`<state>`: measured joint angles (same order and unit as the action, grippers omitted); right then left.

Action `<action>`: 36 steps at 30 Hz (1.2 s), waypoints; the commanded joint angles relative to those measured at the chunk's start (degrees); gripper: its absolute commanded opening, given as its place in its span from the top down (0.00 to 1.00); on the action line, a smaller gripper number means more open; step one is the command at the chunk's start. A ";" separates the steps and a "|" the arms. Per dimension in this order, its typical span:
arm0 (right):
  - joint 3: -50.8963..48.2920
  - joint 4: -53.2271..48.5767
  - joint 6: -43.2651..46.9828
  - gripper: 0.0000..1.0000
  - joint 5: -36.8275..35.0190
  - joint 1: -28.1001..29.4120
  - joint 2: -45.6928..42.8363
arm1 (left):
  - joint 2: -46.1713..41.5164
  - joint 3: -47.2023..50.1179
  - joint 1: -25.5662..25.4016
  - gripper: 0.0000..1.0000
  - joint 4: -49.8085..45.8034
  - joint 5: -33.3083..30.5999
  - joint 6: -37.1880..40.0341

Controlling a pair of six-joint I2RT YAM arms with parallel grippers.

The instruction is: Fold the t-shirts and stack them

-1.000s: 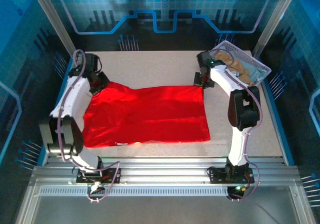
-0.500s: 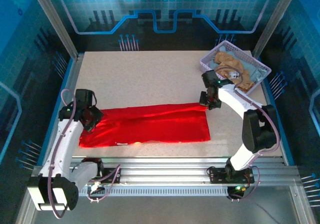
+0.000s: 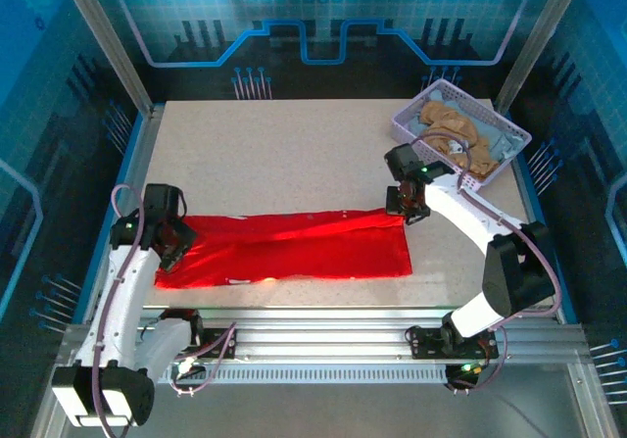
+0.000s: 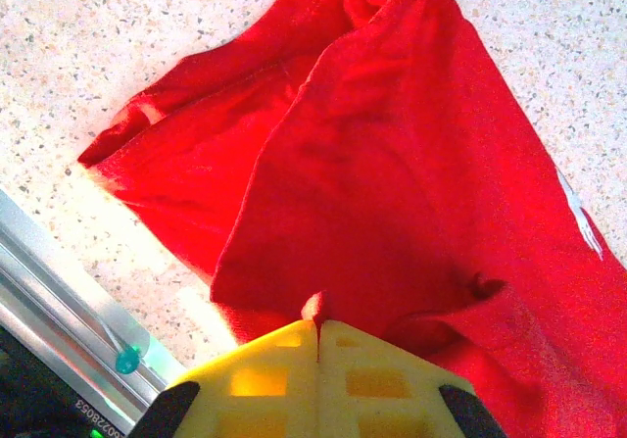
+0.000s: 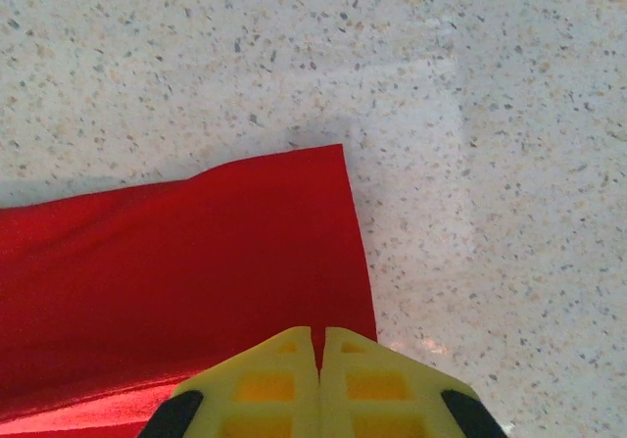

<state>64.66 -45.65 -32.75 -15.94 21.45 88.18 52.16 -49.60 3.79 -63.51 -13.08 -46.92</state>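
Your left arm runs up the table's left edge with its elbow bent. The left gripper (image 3: 174, 242) sits low toward the near-left corner, clenched on a pinch of the red t-shirt (image 3: 294, 247). Your right arm reaches from its base toward the right side of the table (image 3: 294, 144). The right gripper (image 3: 407, 209) is clamped on the shirt's far right corner.

The shirt lies as a long folded band parallel to the near edge, rumpled at its left end. In both wrist views the yellow fingers (image 4: 265, 379) cover the cloth beneath them.

In the far-right corner, a lavender basket (image 3: 416, 100) holds a bunched tan tee (image 3: 446, 120) and a pale blue-grey tee (image 3: 500, 144), whose outlines are hard to separate.

The tabletop is pale speckled stone. An aluminium rail (image 3: 313, 325) borders its near edge, and blue patterned panels (image 3: 313, 26) wall the cell.
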 commanded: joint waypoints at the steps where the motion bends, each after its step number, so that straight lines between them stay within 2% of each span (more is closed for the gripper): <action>1: -2.21 -2.86 -0.15 1.00 -1.77 0.72 -0.89 | -1.54 3.33 -0.01 1.00 -3.65 1.19 -3.06; 5: -4.88 -2.59 -1.81 1.00 -1.19 0.96 -1.55 | -2.76 5.57 -0.01 1.00 -4.37 1.62 -6.14; 6: -5.42 -2.49 -2.45 0.96 -0.60 0.95 -1.75 | -2.77 5.62 -0.01 1.00 -4.57 1.21 -6.94; 10: -7.82 -2.53 -6.07 0.64 1.21 -0.09 -4.44 | -1.60 6.14 -0.01 1.00 -5.40 0.91 -9.13; 11: -8.17 -2.35 -6.70 0.61 1.66 -0.45 -5.29 | -1.37 6.48 -0.06 1.00 -5.40 1.08 -9.47; 17: -6.77 -1.99 -9.49 0.61 4.48 -2.37 -5.30 | -0.51 6.62 0.00 0.98 -4.85 0.27 -10.15; 23: -4.05 -1.33 -10.79 0.70 7.24 -2.66 0.12 | 1.29 6.56 -0.01 0.96 -3.76 0.49 -10.17; 27: -3.24 -0.14 -12.79 0.72 9.36 -3.41 2.85 | 1.61 5.62 -0.01 0.60 -2.29 1.22 -9.55; 28: -2.86 0.37 -13.03 0.70 9.22 -3.61 3.19 | 2.00 4.78 -0.01 0.55 -1.63 1.14 -8.92; 32: -0.86 3.59 -12.19 0.62 9.17 -5.70 5.79 | 7.66 0.24 0.31 0.55 4.82 2.21 -4.70; 36: 2.11 7.79 -8.54 0.59 11.80 -8.56 10.69 | 19.77 -6.39 3.91 0.51 11.08 5.85 -0.16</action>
<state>64.36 -41.63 -43.44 -6.50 14.66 95.96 66.06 -51.96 5.52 -59.24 -10.28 -51.55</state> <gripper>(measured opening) 0.407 0.483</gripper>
